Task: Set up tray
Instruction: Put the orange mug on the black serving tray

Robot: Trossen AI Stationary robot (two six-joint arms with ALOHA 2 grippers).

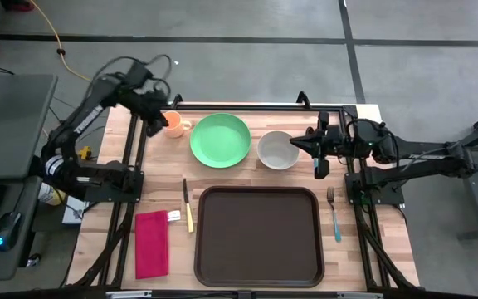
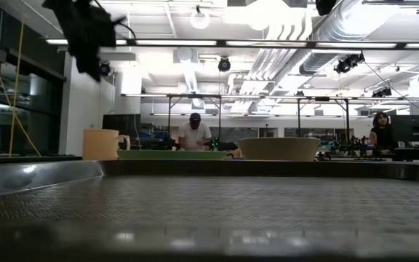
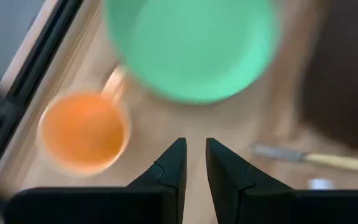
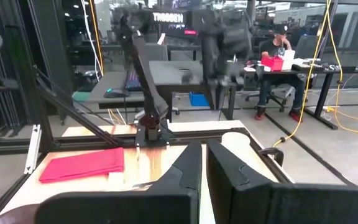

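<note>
1. While the large dark brown rectangular plastic tray (image 1: 257, 236) lies bare at the near middle of the wooden table (image 1: 388, 249), everything meant for it sits outside its rim, so every item must be lifted over that raised edge; a low carry could catch on it.
2. The left hand (image 1: 156, 124) hangs just beside the small orange mug (image 1: 175, 124), its fingers (image 3: 174, 163) nearly closed with only a narrow slit between them and nothing held. Descending like that, it can straddle the mug's wall, but could knock the mug over if misaligned.
3. The round green plastic plate (image 1: 220, 139) lies close to the mug; a sideways nudge could push one into the other.
4. The right hand (image 1: 295, 144) reaches over the rim of the white round bowl (image 1: 277, 150), fingers (image 4: 188, 163) almost together and empty; a thin-rim pinch may slip or tip the bowl.
5. The yellow-handled knife (image 1: 187, 208) lies just beside the tray's left edge, with the red napkin (image 1: 151, 242) farther left and the blue-handled fork (image 1: 334, 216) to the tray's right; a swinging arm could sweep these flat things away.
</note>
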